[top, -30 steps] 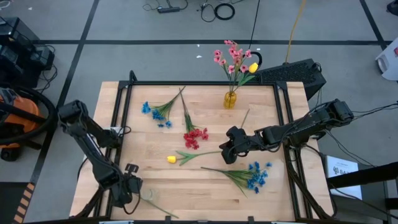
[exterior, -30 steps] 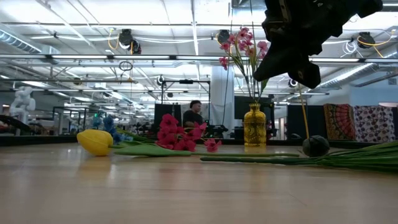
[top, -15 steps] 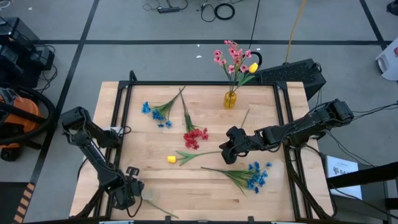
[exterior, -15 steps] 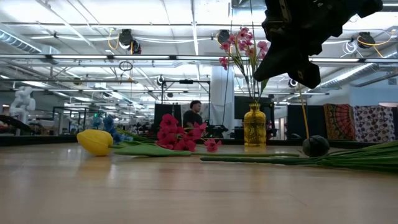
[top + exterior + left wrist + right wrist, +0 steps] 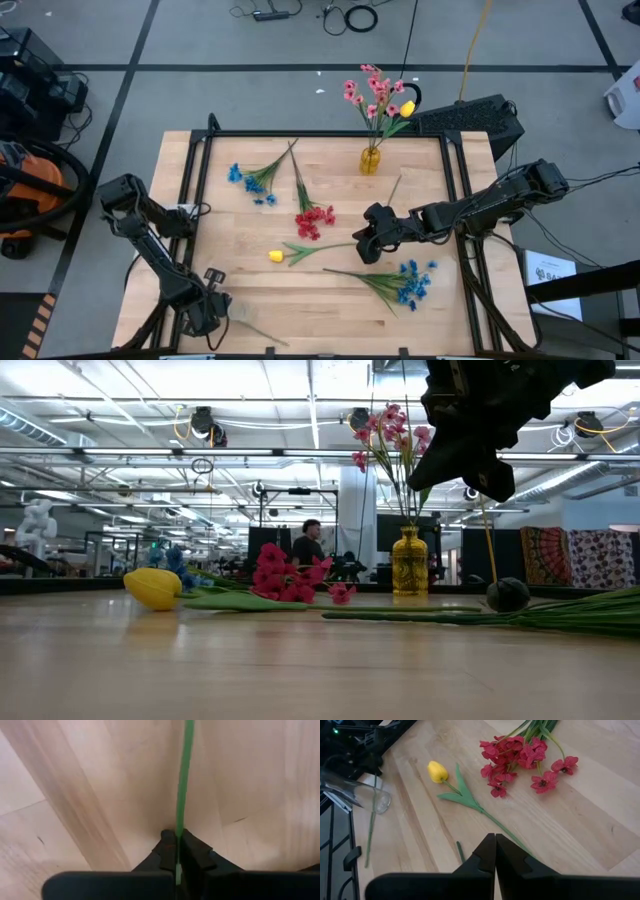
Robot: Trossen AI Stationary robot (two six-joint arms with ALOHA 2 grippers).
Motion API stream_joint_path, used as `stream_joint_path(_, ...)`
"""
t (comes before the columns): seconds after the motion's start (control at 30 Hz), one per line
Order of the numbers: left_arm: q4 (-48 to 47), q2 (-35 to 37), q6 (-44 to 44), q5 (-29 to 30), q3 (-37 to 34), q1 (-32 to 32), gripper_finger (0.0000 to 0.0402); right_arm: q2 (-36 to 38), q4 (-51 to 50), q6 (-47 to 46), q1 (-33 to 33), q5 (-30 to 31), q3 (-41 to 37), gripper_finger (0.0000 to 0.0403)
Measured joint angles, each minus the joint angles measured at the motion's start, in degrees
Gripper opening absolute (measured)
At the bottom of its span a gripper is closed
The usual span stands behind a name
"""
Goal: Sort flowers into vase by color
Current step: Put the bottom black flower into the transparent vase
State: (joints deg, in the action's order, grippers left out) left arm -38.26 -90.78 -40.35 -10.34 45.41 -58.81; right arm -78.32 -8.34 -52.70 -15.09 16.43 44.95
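My left gripper (image 5: 218, 308) is at the table's near left corner, shut on a thin green flower stem (image 5: 258, 333) that lies on the wood. My right gripper (image 5: 364, 243) hangs shut above the table's middle right and holds nothing. An amber vase (image 5: 370, 160) at the far edge holds pink sprigs and a yellow bud (image 5: 407, 108). On the table lie a blue cluster (image 5: 250, 180), red flowers (image 5: 313, 220), a yellow tulip (image 5: 275, 256) and a second blue cluster (image 5: 410, 282). A dark flower head (image 5: 508, 594) rests on the table in the low view. My left gripper pinches the green stem (image 5: 180, 822) between its two fingers, by the stem's left end. The fingers come from above, pointing down at the table. The stem runs on past the fingertips (image 5: 168, 840) and lies flat on the wood.
A clear glass thing (image 5: 357, 795) is right beside my left gripper. A black frame (image 5: 300, 133) runs along the table's far and side edges. Bare wood lies between the yellow tulip and the near edge.
My left arm has gone a little toward the table's near edge, at the green stem. The flowers on the table lie as they did.
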Motion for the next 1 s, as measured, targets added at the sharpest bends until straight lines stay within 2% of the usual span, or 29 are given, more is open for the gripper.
stream_joint_path(0.2, -1.13, -0.01, 0.83, -1.44, 0.14, 0.02, 0.0013, 0.00, 0.00, 1.13, 0.00, 0.00, 0.00, 0.0000)
stream_joint_path(0.3, -5.56, -0.17, 2.59, -4.01, 1.20, -0.11, 0.0007, 0.00, -0.02, 1.79, -0.01, 0.00, 0.00, 0.0000)
stream_joint_path(0.53, -13.37, -0.13, 8.30, -4.14, 5.88, 0.98, 0.0005, 0.00, -0.02, 2.86, -0.01, 0.00, 0.00, 0.0000)
stream_joint_path(0.83, -28.73, -0.09, 13.05, -4.20, 12.38, 4.62, 0.0004, 0.00, -0.02, 4.17, -0.01, 0.17, 0.00, 0.0000)
stream_joint_path(1.0, -37.82, -0.09, 16.91, -6.24, 16.84, 5.27, 0.0003, -0.01, -0.02, 4.37, -0.01, 0.18, 0.00, 0.0000)
